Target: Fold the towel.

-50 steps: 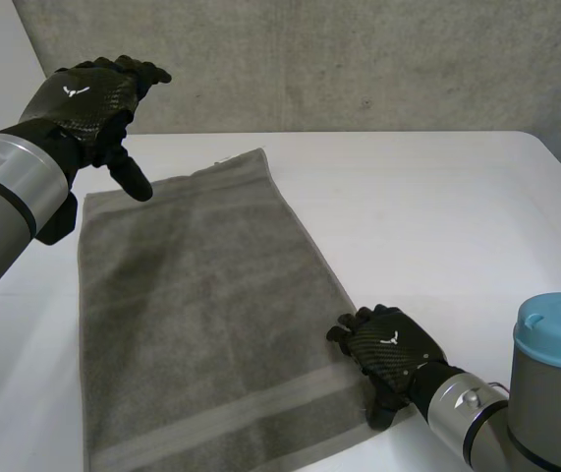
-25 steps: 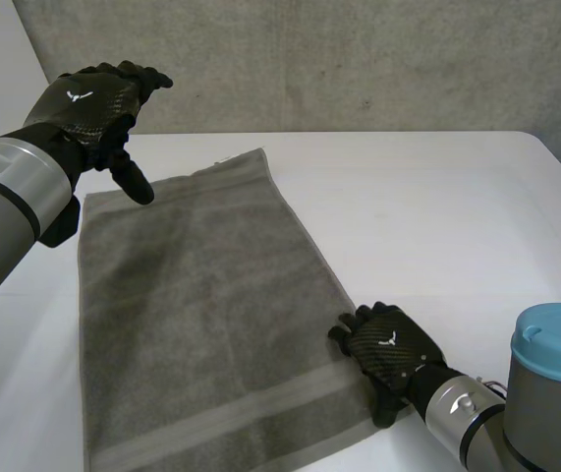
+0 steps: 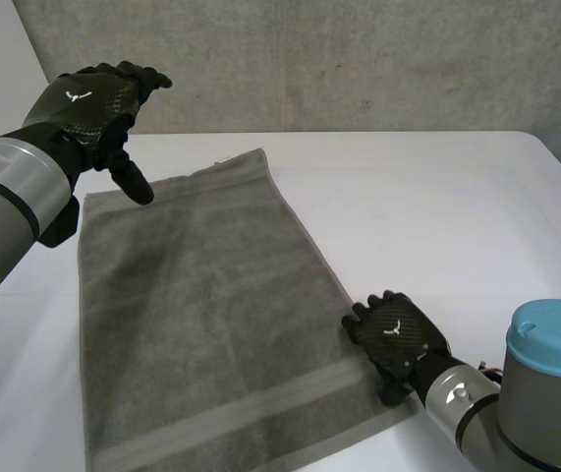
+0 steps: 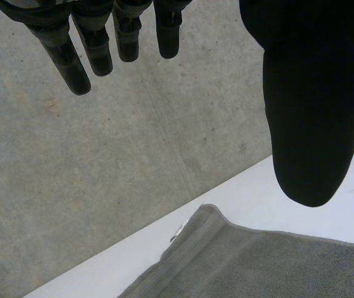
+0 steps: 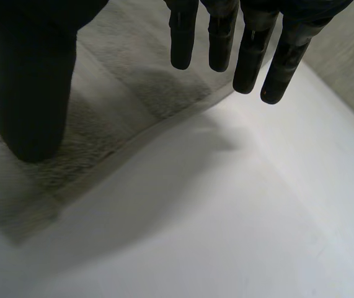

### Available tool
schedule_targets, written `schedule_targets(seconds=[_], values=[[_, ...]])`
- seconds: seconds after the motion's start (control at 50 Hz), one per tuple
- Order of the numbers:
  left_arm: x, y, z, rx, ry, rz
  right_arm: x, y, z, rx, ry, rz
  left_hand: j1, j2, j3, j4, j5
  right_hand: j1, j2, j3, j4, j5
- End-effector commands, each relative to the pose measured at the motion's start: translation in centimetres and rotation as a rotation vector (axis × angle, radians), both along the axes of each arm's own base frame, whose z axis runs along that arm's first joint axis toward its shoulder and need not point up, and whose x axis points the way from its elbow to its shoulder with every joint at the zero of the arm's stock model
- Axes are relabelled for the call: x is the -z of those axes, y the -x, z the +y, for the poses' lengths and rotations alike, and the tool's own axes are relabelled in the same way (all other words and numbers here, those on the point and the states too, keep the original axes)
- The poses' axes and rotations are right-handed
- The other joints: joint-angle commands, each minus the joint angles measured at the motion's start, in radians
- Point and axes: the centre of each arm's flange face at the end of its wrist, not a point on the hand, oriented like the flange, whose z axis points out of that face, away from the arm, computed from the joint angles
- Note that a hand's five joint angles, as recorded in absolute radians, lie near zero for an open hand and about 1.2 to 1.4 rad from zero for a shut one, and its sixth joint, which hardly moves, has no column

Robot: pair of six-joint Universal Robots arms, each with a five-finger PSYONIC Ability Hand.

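Head view: your towel (image 3: 201, 315) lies flat on the worktop (image 3: 437, 216), long axis running away from you. Your right robot hand (image 3: 398, 339) is at its near right edge and the left robot hand (image 3: 88, 108) above its far left corner, both straight-fingered and empty.

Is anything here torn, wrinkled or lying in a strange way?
Nothing stands out. The towel lies flat and unfolded on the table, only slightly askew to its edges. The left hand and right hand are open, holding nothing.
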Motion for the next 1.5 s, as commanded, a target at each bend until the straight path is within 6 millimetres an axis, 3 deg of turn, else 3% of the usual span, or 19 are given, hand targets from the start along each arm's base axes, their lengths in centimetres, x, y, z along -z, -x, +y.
schedule_targets(seconds=[0.02,0.14,0.66,1.02,1.06,1.12,1.14,1.16,1.2,1.38,1.44,1.48,1.5], values=[[0.1,0.0,0.0,0.002,-0.003,-0.001,-1.1,0.6,1.8,-0.032,-0.108,0.032,0.007,0.016,0.013,0.014,-0.024,0.05,0.008,0.003,0.0,0.017],[0.2,0.1,0.1,0.004,-0.005,-0.002,-0.9,0.6,2.5,-0.082,-0.131,0.037,0.007,0.016,0.013,0.014,-0.024,0.029,-0.012,-0.018,-0.021,-0.004],[0.2,0.1,0.1,0.004,-0.005,0.0,0.4,-0.1,0.7,-0.079,-0.014,0.013,0.007,0.016,0.013,0.014,-0.024,0.182,0.14,0.135,0.132,0.149],[0.1,0.0,0.1,0.004,-0.004,0.0,-0.6,-0.8,-1.0,-0.055,0.098,-0.039,0.005,0.013,0.01,0.011,-0.026,0.314,0.272,0.267,0.264,0.281],[0.1,0.0,0.1,0.004,-0.004,0.0,-0.7,-0.9,-1.2,-0.052,0.11,-0.043,0.007,0.016,0.013,0.014,-0.024,0.344,0.302,0.296,0.293,0.31],[0.2,0.1,0.1,0.005,-0.005,0.0,-0.8,-1.0,-1.4,-0.054,0.123,-0.049,0.007,0.016,0.013,0.014,-0.024,0.546,0.504,0.499,0.496,0.513],[0.2,0.1,0.1,0.005,-0.006,-0.002,-0.8,-1.1,-1.4,-0.056,0.128,-0.052,0.007,0.016,0.013,0.014,-0.024,0.709,0.667,0.662,0.659,0.676],[0.2,0.1,0.1,0.005,-0.006,-0.002,-0.8,-1.1,-1.4,-0.056,0.128,-0.052,0.007,0.016,0.013,0.014,-0.024,0.71,0.669,0.663,0.66,0.677],[0.5,0.1,0.0,0.005,-0.013,-0.01,-0.4,-1.2,-1.4,-0.072,0.126,-0.045,0.007,0.016,0.013,0.014,-0.024,1.102,1.06,1.054,1.052,1.068],[1.5,0.3,-0.4,0.003,-0.038,-0.025,-0.4,-1.0,-2.0,-0.049,0.11,-0.054,0.007,0.016,0.013,0.014,-0.024,1.132,1.091,1.085,1.082,1.099],[1.6,0.2,-0.5,0.0,-0.041,-0.028,-1.0,-0.4,-3.3,-0.001,0.138,-0.05,0.007,0.016,0.013,0.014,-0.024,1.132,1.091,1.085,1.082,1.099],[1.9,0.2,-0.5,0.001,-0.05,-0.031,-1.8,1.4,-5.8,0.086,0.167,-0.055,0.007,0.016,0.013,0.014,-0.024,1.132,1.091,1.085,1.082,1.099],[2.2,0.2,-0.4,0.001,-0.057,-0.035,-1.8,1.4,-5.8,0.086,0.167,-0.055,0.007,0.016,0.013,0.014,-0.024,1.132,1.091,1.085,1.082,1.099]])
